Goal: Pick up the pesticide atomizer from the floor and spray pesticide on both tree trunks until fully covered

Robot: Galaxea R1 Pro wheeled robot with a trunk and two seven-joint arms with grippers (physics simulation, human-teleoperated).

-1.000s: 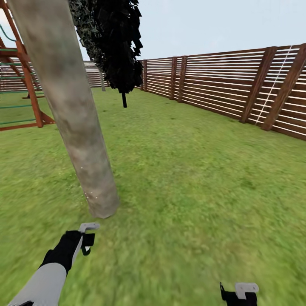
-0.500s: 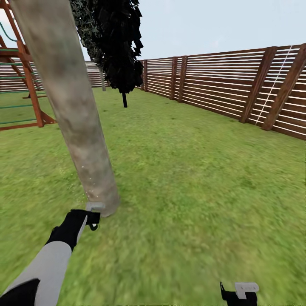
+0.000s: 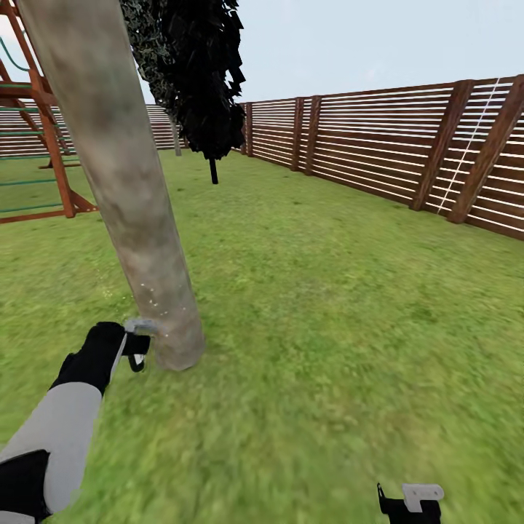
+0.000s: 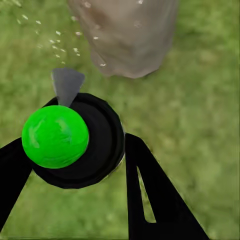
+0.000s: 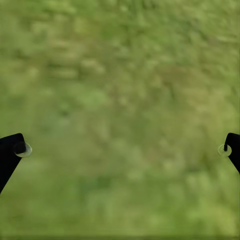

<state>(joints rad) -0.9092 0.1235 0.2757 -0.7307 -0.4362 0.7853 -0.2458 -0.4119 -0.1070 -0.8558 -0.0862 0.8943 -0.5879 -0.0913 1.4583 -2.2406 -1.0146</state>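
Note:
A thick pale grey-brown tree trunk (image 3: 124,182) leans up from the lawn just ahead at the left. My left gripper (image 3: 137,343) is held at the trunk's base, almost touching the bark. In the left wrist view it (image 4: 75,170) is shut on the pesticide atomizer (image 4: 97,145), a dark round bottle with a green ball on top and a grey nozzle aimed at the trunk (image 4: 125,35). Whitish pesticide specks (image 4: 55,40) dot the grass and the lower bark (image 3: 149,298). My right gripper (image 3: 411,502) hangs low at the right, open over bare grass (image 5: 120,150).
A black cone-shaped conifer (image 3: 196,73) stands behind the trunk. A brown slatted fence (image 3: 407,145) runs along the right and the far side. A red-brown wooden play frame (image 3: 44,145) stands at the left. Open lawn (image 3: 327,291) spreads to the right of the trunk.
My left arm has reached forward, bringing the atomizer from short of the trunk up to its base. More white specks show on the lower bark. The right gripper has stayed put.

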